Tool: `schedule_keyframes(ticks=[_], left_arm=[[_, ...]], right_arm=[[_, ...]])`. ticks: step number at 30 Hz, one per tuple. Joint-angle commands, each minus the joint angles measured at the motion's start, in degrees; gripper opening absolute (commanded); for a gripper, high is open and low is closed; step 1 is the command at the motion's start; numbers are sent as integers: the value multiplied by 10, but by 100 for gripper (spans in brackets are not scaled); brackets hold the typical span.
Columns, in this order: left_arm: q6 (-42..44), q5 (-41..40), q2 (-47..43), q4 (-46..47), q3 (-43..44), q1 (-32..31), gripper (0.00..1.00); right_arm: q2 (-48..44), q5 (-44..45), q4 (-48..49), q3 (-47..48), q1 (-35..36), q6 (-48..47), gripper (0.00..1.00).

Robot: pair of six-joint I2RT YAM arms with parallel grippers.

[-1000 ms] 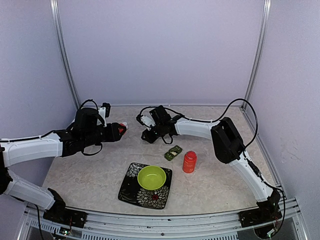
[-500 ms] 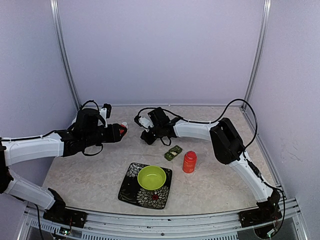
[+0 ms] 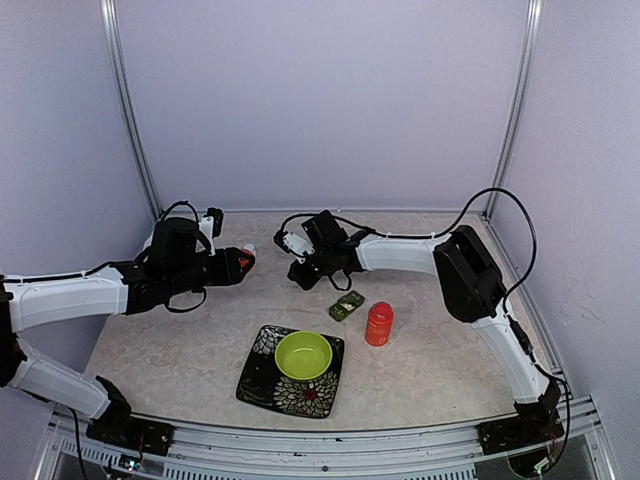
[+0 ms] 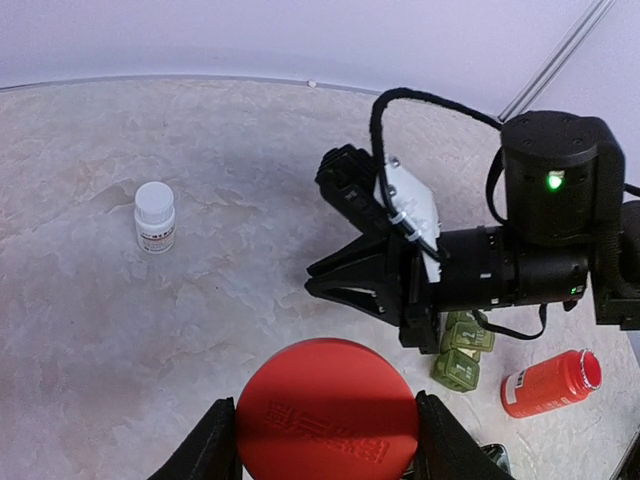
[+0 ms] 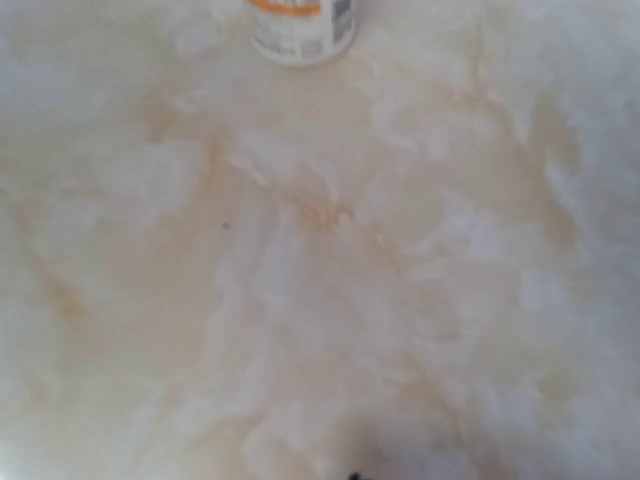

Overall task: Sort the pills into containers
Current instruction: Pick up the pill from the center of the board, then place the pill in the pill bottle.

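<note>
Left wrist | pillbox [image 4: 462,355] contents unclear | white bottle [image 4: 155,215] label unreadable | red cap [image 4: 325,415] clamped by L gripper [image 4: 327,445] | R gripper [image 4: 315,280] state can't be told

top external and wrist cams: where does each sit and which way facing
Top external: above, behind the bases, looking down on the table; both arms show.
Left wrist: on the left arm, facing the right gripper and pillbox; own fingers grip a red cap.
Right wrist: close over the table, looking down; fingers hardly show.
Shared: top and left wrist both show pillbox, orange bottle.
</note>
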Motion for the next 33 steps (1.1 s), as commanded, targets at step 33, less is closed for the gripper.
schedule_keyframes(ticks=[33], left_arm=[[36,67,253,14,265,-191,49]], right_arm=[[-671,62,88,-679,4,101,5]])
